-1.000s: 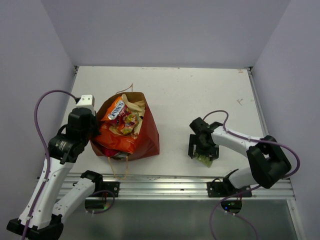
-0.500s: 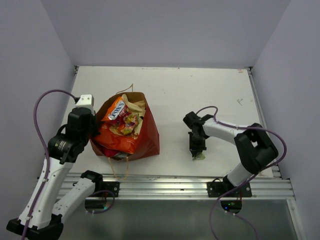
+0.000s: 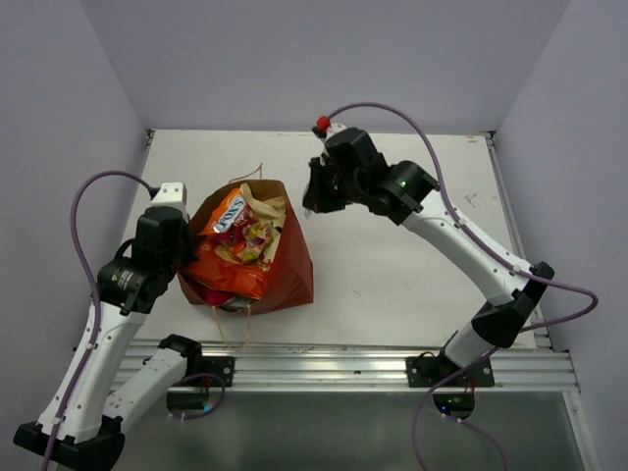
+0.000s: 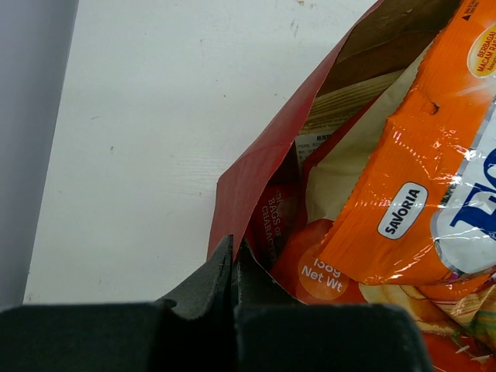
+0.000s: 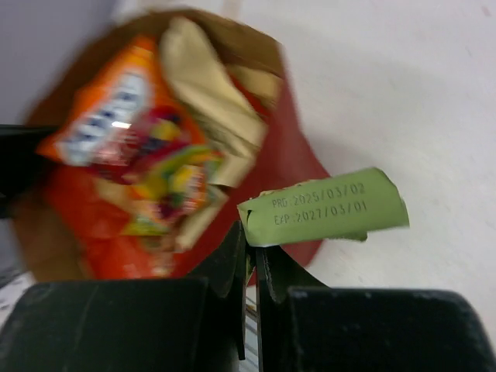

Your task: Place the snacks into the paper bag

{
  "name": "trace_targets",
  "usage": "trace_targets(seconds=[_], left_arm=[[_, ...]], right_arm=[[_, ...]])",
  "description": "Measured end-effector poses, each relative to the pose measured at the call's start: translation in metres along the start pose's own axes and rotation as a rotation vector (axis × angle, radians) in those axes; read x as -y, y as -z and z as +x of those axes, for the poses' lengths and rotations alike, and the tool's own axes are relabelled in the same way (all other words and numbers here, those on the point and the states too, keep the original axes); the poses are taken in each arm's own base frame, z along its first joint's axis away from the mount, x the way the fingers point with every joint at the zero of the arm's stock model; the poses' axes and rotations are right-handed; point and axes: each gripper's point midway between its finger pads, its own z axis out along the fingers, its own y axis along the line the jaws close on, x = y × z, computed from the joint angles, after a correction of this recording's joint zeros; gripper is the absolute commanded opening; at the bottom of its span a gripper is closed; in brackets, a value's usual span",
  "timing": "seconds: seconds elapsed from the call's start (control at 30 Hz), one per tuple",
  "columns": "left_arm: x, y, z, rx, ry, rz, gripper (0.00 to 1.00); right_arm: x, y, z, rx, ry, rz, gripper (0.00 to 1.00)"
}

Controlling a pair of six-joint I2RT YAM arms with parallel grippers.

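red-brown paper bag (image 3: 294, 270), crammed with orange packet (image 3: 228, 218) and other snacks (image 3: 257, 236); we see left tool (image 4: 233, 260) clamping its rim, right tool (image 5: 252, 260) pinching a green sachet (image 5: 325, 208).

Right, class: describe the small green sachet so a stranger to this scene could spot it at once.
On the white table, find the dark red paper bag stuffed with packets. Near its mouth the right tool pinches the green sachet. Unlike those colourful packets, it is plain green, flat and date-stamped.

The orange packet (image 4: 411, 155) reads "SAVORIA"; the green sachet (image 5: 325, 208) "EXP: 2027/03/01".
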Motion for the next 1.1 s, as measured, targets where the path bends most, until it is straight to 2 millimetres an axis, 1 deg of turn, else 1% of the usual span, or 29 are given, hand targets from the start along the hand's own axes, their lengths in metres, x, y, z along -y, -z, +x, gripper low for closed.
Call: trace_targets(seconds=[0.07, 0.13, 0.17, 0.2, 0.27, 0.3, 0.33, 0.37, 0.43, 0.47, 0.5, 0.53, 0.57, 0.73, 0.77, 0.8, 0.83, 0.87, 0.93, 1.0, 1.07, 1.1], left_arm=[[0.000, 0.000, 0.000, 0.001, 0.000, 0.000, 0.00], [0.000, 0.000, 0.000, 0.000, 0.000, 0.000, 0.00], [0.000, 0.000, 0.000, 0.000, 0.000, 0.000, 0.00], [0.000, 0.000, 0.000, 0.000, 0.000, 0.000, 0.00], [0.000, 0.000, 0.000, 0.001, 0.000, -0.001, 0.00], [0.000, 0.000, 0.000, 0.001, 0.000, -0.002, 0.00], [-0.001, 0.000, -0.001, 0.002, 0.000, -0.004, 0.00], [-0.001, 0.000, -0.001, 0.002, 0.001, -0.004, 0.00], [-0.001, 0.000, -0.001, 0.004, 0.001, -0.006, 0.00], [-0.001, 0.000, -0.001, 0.003, 0.001, -0.007, 0.00], [-0.001, 0.001, -0.001, 0.001, 0.000, -0.007, 0.00], [-0.002, 0.001, 0.000, -0.001, -0.001, -0.008, 0.00], [-0.002, 0.001, 0.000, 0.000, -0.001, -0.007, 0.00], [-0.002, 0.001, -0.001, 0.003, 0.000, -0.007, 0.00], [-0.002, 0.001, -0.001, 0.002, 0.000, -0.007, 0.00], [-0.002, 0.001, -0.001, 0.002, 0.000, -0.007, 0.00], [-0.002, 0.001, -0.001, 0.003, 0.000, -0.007, 0.00], [-0.002, 0.001, -0.001, 0.003, 0.000, -0.006, 0.00], [-0.002, 0.001, -0.001, 0.004, 0.001, -0.006, 0.00], [-0.002, 0.001, -0.001, 0.004, 0.000, -0.006, 0.00], [-0.001, 0.001, -0.001, 0.004, 0.001, -0.006, 0.00], [-0.001, 0.001, -0.002, 0.005, 0.001, -0.005, 0.00]], right_arm=[[-0.046, 0.031, -0.039, 0.105, 0.030, -0.149, 0.00], [-0.087, 0.052, -0.058, 0.147, 0.070, -0.279, 0.00], [-0.105, 0.056, -0.065, 0.163, 0.089, -0.332, 0.00], [-0.120, 0.055, -0.066, 0.157, 0.109, -0.370, 0.00], [-0.142, 0.042, -0.057, 0.119, 0.143, -0.416, 0.00], [-0.153, 0.026, -0.044, 0.076, 0.164, -0.428, 0.00], [-0.160, 0.011, -0.029, 0.028, 0.181, -0.431, 0.00], [-0.162, -0.002, -0.016, -0.013, 0.193, -0.422, 0.00], [-0.163, -0.032, 0.017, -0.115, 0.221, -0.385, 0.00], [-0.160, -0.042, 0.032, -0.158, 0.233, -0.365, 0.00], [-0.157, -0.048, 0.042, -0.187, 0.244, -0.348, 0.00], [-0.154, -0.050, 0.047, -0.203, 0.251, -0.336, 0.02], [-0.152, -0.049, 0.048, -0.204, 0.256, -0.323, 0.03], [-0.136, -0.035, 0.033, -0.165, 0.272, -0.245, 0.03], [-0.133, -0.031, 0.031, -0.161, 0.274, -0.226, 0.06], [-0.130, -0.028, 0.029, -0.159, 0.275, -0.212, 0.24], [-0.127, -0.026, 0.028, -0.159, 0.273, -0.197, 0.36], [-0.123, -0.024, 0.028, -0.162, 0.274, -0.181, 0.47], [-0.116, -0.023, 0.032, -0.178, 0.285, -0.155, 0.63], [-0.108, -0.024, 0.037, -0.189, 0.292, -0.126, 0.71], [-0.101, -0.022, 0.039, -0.192, 0.293, -0.106, 0.72], [-0.100, -0.020, 0.037, -0.183, 0.293, -0.101, 0.72]])
